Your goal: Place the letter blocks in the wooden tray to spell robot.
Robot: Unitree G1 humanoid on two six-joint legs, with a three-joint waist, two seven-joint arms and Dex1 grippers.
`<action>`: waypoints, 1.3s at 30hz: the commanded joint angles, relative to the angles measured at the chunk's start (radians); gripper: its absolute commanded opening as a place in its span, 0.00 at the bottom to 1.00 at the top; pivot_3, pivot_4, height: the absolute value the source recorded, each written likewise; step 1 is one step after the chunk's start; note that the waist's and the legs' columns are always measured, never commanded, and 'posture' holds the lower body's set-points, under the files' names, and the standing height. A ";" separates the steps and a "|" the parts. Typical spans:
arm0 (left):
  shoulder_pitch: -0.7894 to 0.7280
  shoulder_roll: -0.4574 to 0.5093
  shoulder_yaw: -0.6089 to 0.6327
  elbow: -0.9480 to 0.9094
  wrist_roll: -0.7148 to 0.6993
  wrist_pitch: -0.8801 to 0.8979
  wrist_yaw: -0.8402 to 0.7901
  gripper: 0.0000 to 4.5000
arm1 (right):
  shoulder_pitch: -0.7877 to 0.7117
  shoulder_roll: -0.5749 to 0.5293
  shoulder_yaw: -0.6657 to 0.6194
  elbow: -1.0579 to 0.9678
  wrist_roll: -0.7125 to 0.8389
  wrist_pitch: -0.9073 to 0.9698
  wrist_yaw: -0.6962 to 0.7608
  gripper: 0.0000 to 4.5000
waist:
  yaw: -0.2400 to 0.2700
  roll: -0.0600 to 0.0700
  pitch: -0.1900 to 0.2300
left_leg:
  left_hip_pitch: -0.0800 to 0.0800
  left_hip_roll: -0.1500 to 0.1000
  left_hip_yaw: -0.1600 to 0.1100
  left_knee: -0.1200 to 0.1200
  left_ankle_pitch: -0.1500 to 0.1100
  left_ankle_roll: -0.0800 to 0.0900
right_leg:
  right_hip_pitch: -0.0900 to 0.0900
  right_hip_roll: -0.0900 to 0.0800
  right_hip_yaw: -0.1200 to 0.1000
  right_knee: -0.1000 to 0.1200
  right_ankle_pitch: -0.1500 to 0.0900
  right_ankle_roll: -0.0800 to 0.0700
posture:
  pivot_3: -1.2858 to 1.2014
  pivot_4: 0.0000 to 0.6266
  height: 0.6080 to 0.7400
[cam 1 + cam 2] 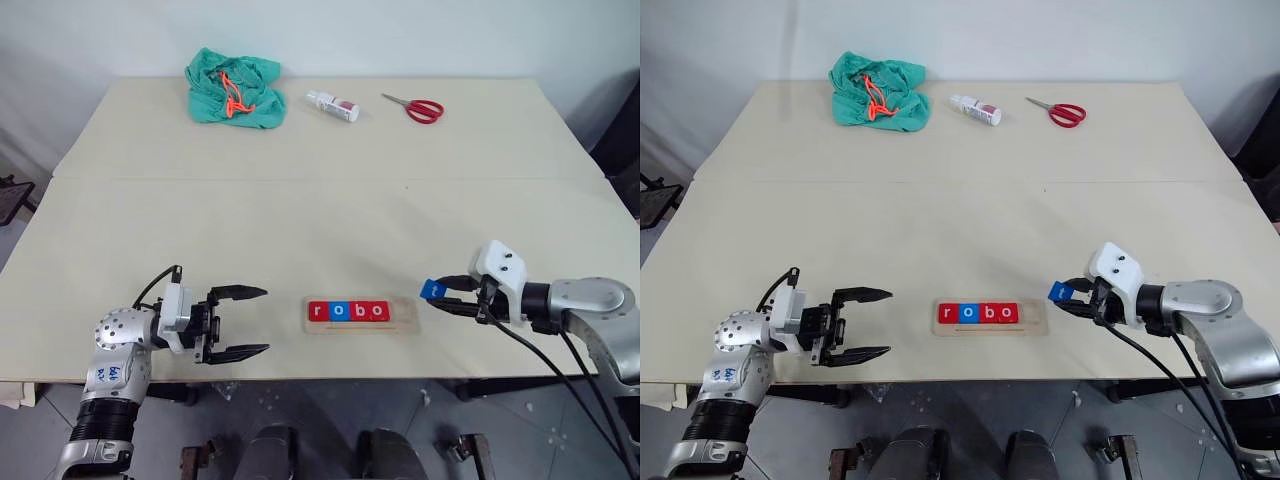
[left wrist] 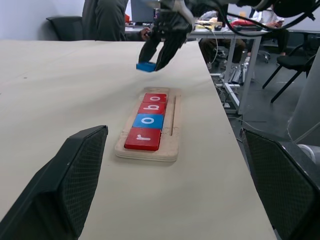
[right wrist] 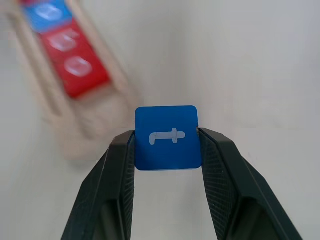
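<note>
Right wrist view puts the blue t block squarely between our right gripper fingers, one black pad pressed against each side edge, the white letter facing the camera. We hold it clear of the worktop, raised above the surface. Just beyond the held block, ahead of the fingertips and off to one side, lies the wooden tray. Four letter blocks sit in it in a row, red, blue, red, red, reading r, o, b, o. The tray's slot nearest our right gripper is bare wood. A narrow groove runs lengthwise beside the blocks.

On the far side of the tray from the right gripper, our left gripper hangs level just above the worktop, its two black fingers spread wide apart with nothing between them. It points toward the tray's r end, near it but not touching.

Well away from both grippers, along the far edge of the worktop, we see a crumpled green cloth with an orange cord on it, a small white bottle lying on its side, and red-handled scissors.
</note>
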 commanded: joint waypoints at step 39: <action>0.068 0.005 0.017 -0.093 -0.016 -0.007 0.061 1.00 | -0.248 0.063 0.287 0.205 -0.163 -0.161 0.227 0.32 | -0.003 0.000 0.000 | 0.000 0.000 0.000 0.000 0.000 0.000 | 0.000 0.000 0.000 0.000 0.000 0.000 | 0.52 0.24 1.00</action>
